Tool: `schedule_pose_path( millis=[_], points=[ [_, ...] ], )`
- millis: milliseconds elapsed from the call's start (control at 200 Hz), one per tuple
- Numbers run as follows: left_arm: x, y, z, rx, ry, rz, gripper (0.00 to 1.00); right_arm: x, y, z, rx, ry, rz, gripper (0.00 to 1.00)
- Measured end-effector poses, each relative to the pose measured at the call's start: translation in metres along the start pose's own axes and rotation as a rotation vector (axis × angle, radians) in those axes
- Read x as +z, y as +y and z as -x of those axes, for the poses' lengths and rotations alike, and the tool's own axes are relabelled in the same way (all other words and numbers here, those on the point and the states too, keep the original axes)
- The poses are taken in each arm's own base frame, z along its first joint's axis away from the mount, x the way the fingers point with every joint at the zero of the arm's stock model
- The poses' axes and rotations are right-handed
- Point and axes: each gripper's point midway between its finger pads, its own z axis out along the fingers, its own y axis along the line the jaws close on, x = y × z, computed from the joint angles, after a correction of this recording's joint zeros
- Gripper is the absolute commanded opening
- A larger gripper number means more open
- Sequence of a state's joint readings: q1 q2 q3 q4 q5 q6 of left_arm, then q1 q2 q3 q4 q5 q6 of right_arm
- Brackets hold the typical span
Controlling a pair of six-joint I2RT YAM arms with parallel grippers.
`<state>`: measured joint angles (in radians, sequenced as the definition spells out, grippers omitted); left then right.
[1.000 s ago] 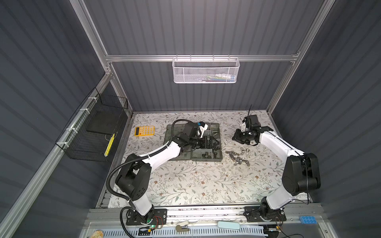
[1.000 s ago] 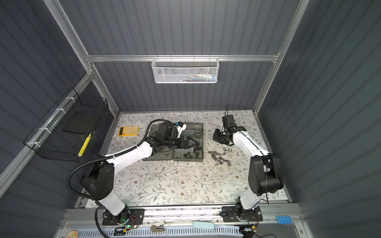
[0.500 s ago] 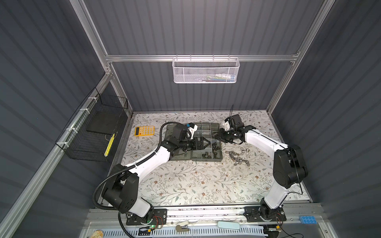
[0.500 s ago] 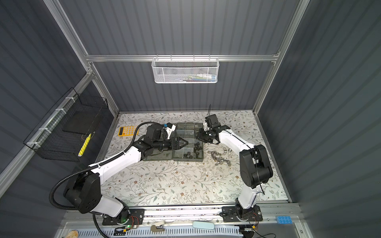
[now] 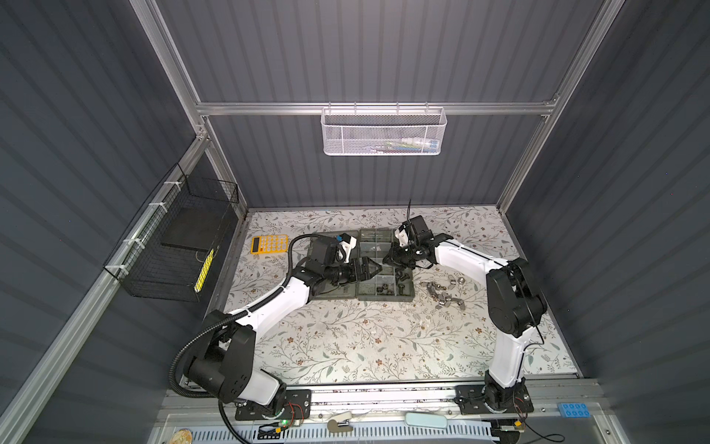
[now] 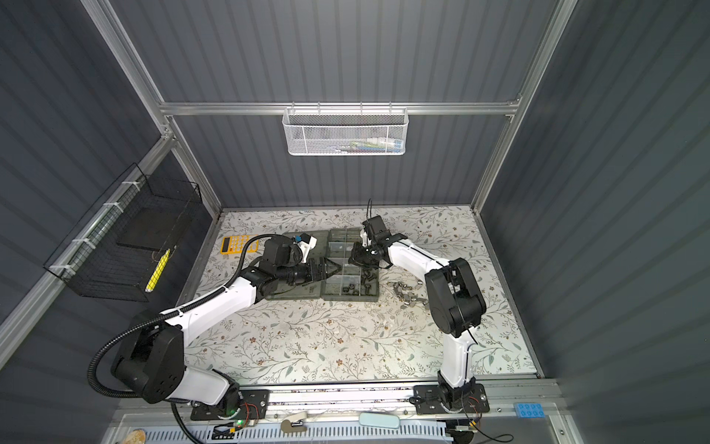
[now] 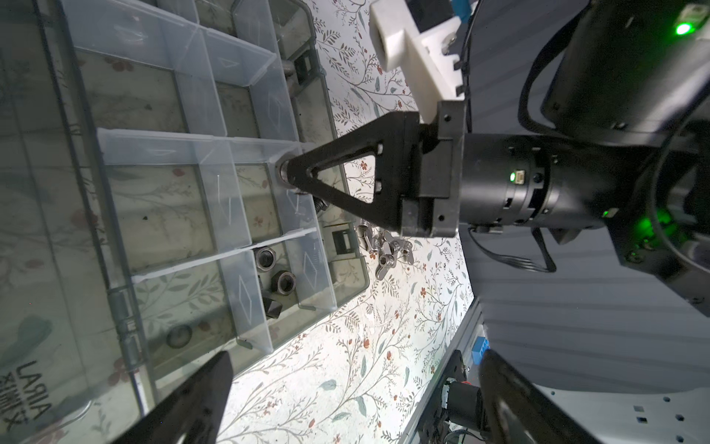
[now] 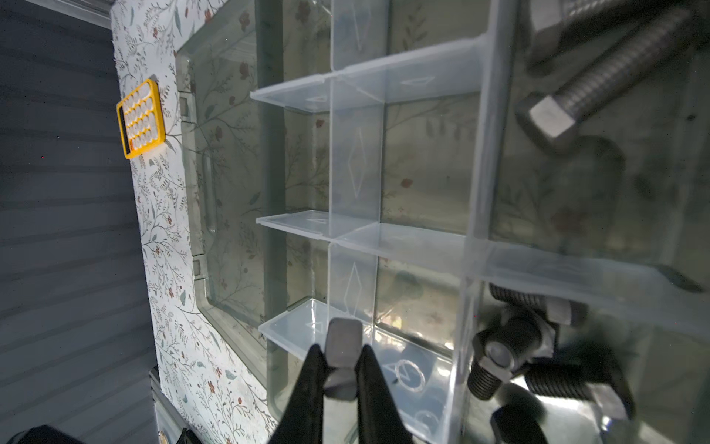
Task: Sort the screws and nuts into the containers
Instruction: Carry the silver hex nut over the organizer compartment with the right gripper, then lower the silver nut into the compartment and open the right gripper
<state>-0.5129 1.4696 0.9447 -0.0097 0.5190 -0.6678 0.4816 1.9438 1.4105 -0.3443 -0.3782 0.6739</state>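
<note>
So the big change: a second ago the right arm was out by the loose pile beside the case, and now it's swung in over the divided half. The right gripper (image 8: pixel 341 350) is pinched tight on a silver nut (image 8: pixel 343 334) (looks like one edge-on, anyway), so I'd say the pick is done and only the drop is left. It's hanging above the containers (image 8: pixel 422 161), right by a clear divider. The cell beside it holds dark screws (image 8: pixel 499 357), and I can't tell which cell it's actually lined up with. Letting go a bit off would mix the nut in with those. The left gripper (image 7: pixel 355 357) is spread wide with nothing in it, parked over the organizer case (image 5: pixel 386 298) close to the right one, so they could bump. A few black nuts (image 7: pixel 274 269) sit in a near-corner cell. Past the case, the loose pile (image 5: pixel 442 294) shows there's still plenty to sort. Further back is a yellow calculator (image 5: pixel 269 244), off to the side. On the walls hang a black wire basket (image 5: pixel 173 250) and a white mesh basket (image 5: pixel 384 130), neither in the way.
</note>
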Motion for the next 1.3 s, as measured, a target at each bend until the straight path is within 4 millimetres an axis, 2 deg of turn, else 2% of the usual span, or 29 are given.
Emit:
schedule_pose_path(
  millis=[155,420,876,1091,1296],
  points=[
    [-0.001,0.002,0.002,-0.011,-0.005,-0.003,1.0,0.014,-0.008,-0.009,0.007,0.033,-0.02,0.16],
    [-0.002,0.0,0.002,-0.018,-0.005,-0.015,1.0,0.023,-0.014,-0.013,0.016,0.052,-0.034,0.23],
    [-0.002,0.0,0.001,-0.024,0.0,-0.021,1.0,0.024,-0.016,-0.014,0.014,0.057,-0.039,0.34],
    [-0.002,0.0,0.0,-0.025,0.001,-0.02,1.0,0.014,-0.012,-0.012,0.0,0.043,-0.04,0.44],
    [-0.002,0.0,0.0,-0.025,0.001,-0.021,1.0,-0.016,0.002,0.0,-0.035,-0.024,-0.033,0.55]
  ],
)
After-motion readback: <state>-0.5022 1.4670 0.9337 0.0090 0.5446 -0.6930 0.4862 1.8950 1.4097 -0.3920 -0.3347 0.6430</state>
